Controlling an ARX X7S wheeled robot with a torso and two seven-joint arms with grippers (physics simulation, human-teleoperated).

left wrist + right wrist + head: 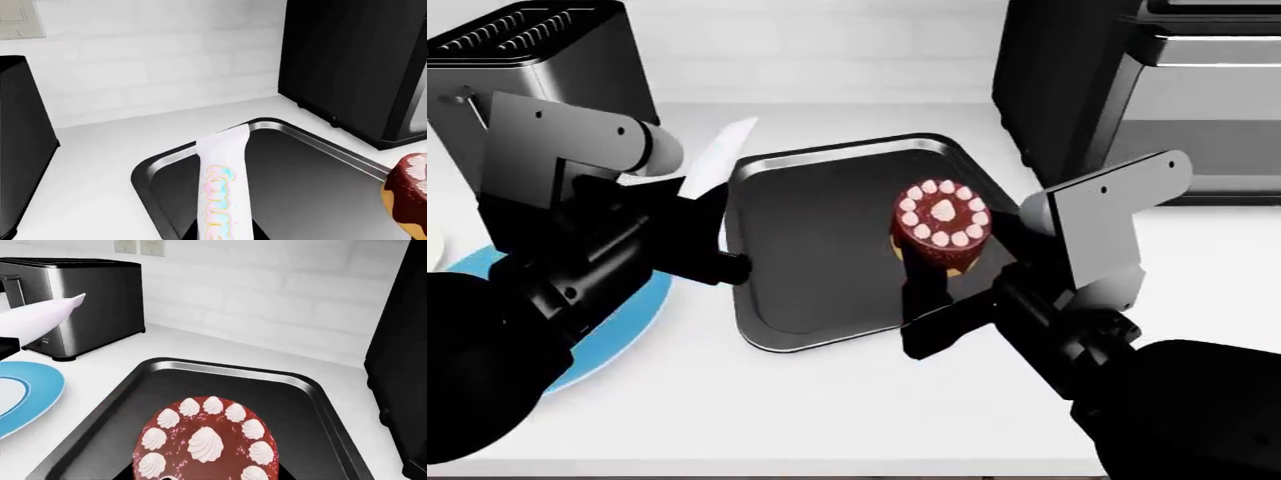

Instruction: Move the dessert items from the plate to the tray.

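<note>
A round chocolate cake (941,222) with a ring of white dollops and a yellowish base is held over the right half of the black tray (814,300). My right gripper (207,475) is shut on it from the near side, and its fingers are mostly hidden under the cake (207,440). My left gripper (225,234) is shut on the plump white wrapped bar, which has pastel lettering. The bar (718,160) points over the tray's left rim (150,167). The cake (408,192) shows at the edge of the left wrist view.
A blue plate (627,310) lies on the white counter left of the tray, partly under my left arm. A steel toaster (541,50) stands at the back left. A tall black appliance (1148,90) stands at the back right, close to the tray's far corner.
</note>
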